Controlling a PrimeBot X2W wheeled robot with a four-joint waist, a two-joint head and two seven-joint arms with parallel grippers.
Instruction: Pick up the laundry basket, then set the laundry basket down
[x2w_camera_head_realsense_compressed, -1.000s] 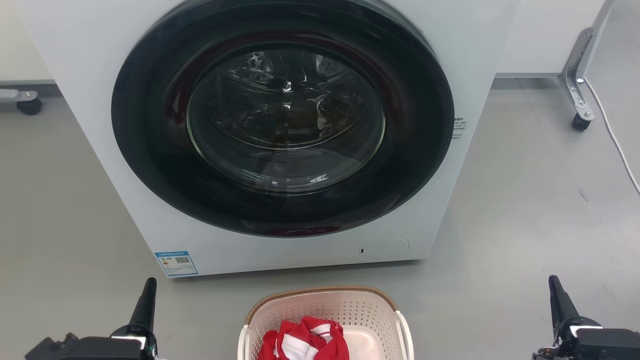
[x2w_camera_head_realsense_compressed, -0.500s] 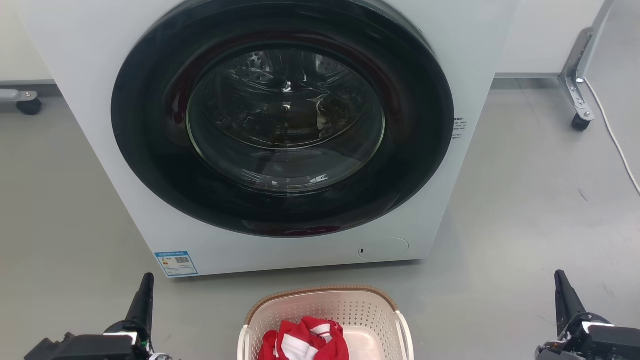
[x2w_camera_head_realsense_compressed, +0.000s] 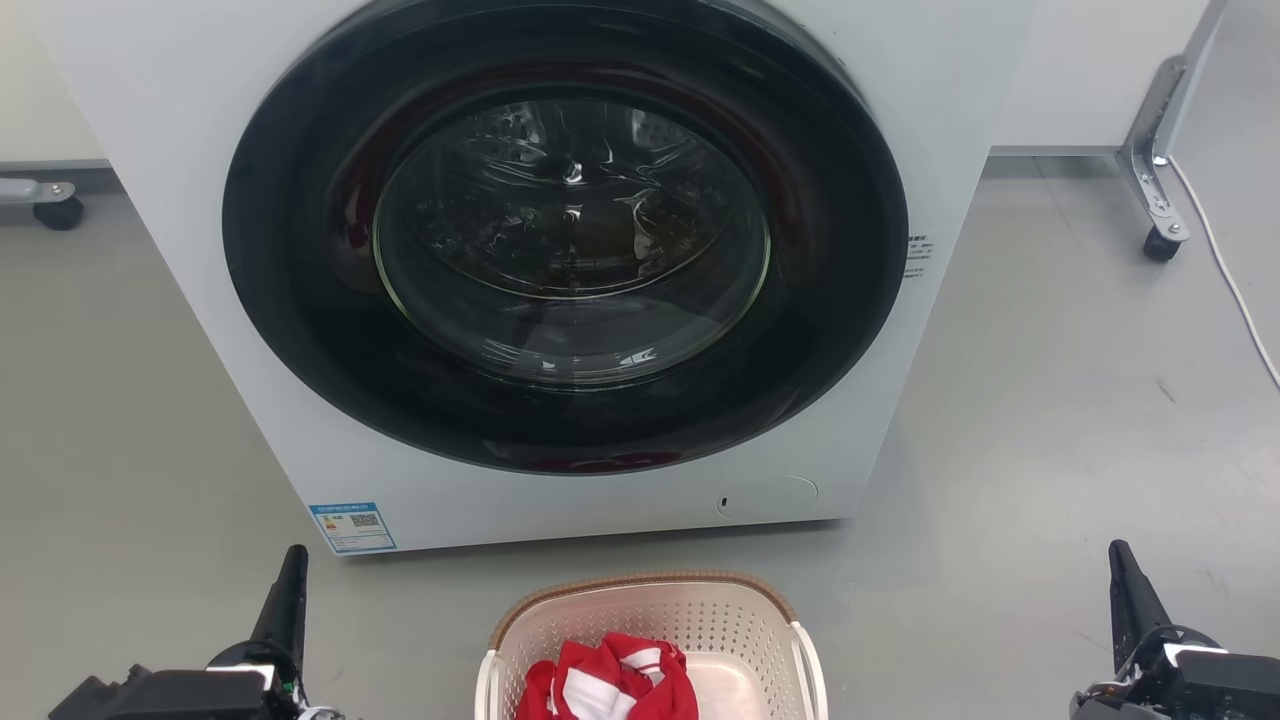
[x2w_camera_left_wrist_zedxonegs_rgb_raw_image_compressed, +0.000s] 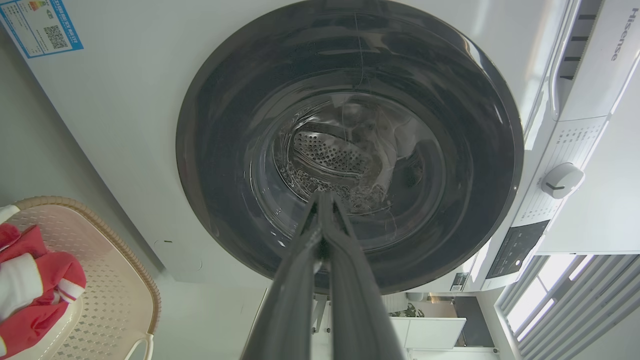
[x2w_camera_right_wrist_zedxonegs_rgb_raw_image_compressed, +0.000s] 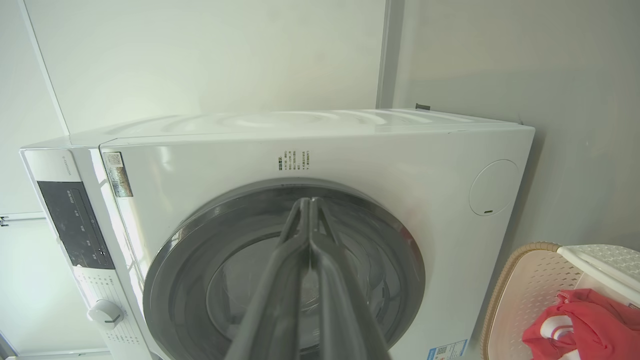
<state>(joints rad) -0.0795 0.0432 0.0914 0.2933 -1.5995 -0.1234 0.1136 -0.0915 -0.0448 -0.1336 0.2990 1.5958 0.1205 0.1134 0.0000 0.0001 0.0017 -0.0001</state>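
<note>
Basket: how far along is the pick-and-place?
Done: nothing visible; the basket sits on the floor, red garment inside. In hand: left end effector and right end effector flank it, both shut, holding nothing, pointed at the washer. Left: grip the white handles, lift, set down.

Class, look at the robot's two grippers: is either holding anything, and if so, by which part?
Nothing is held. The left gripper and right gripper are both shut and empty, standing apart from the laundry basket between them.
</note>
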